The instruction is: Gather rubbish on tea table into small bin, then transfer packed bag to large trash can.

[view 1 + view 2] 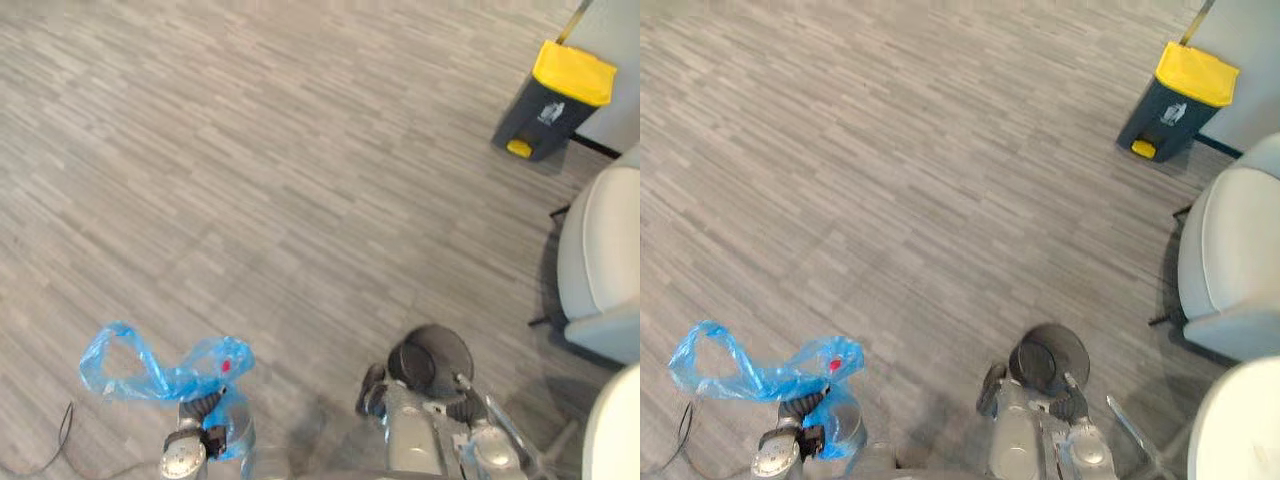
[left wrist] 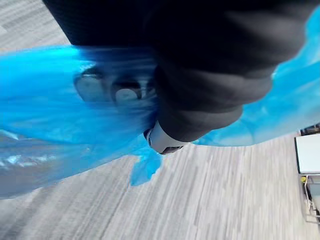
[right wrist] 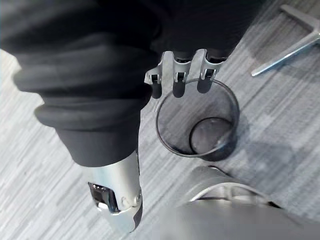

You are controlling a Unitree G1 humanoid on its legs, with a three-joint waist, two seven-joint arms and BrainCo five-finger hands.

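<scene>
- Left eye view: my left hand point(image 1: 203, 408) is low at my left side, closed round the gathered neck of the bag point(image 1: 135, 378), which is clear of the floor point(image 1: 300, 180). The bag is thin blue see-through film, crumpled. 1 loose loop stands out to the left, and a red scrap shows through near my hand.
- Same view: my right hand point(image 1: 374, 392) hangs beside the small bin point(image 1: 445, 345), a dark round tub on the floor. The big can point(image 1: 555, 100), dark with a yellow lid, is well apart, far off on the right near a pale chair point(image 1: 600, 260).
- Right eye view: the same layout, with the bag at my left and the big can across open floor.
- Left wrist view: blue film lies over my hand. My fingers are only blurred shapes through it, so I judge the hold from how the film bunches there, not from seeing the grip itself.
- Right wrist view: my fingers point(image 3: 176, 82) are loose and slightly bent, thumb apart, holding nothing. Below them the small bin looks empty.
- Handling, as I judge it: the bag is light, soft and slippery, and the film would tear on a sharp edge. It sags and swings, so the gathered neck is the place to hold. All the film should be bunched together there, not just the 1 free loop.
</scene>
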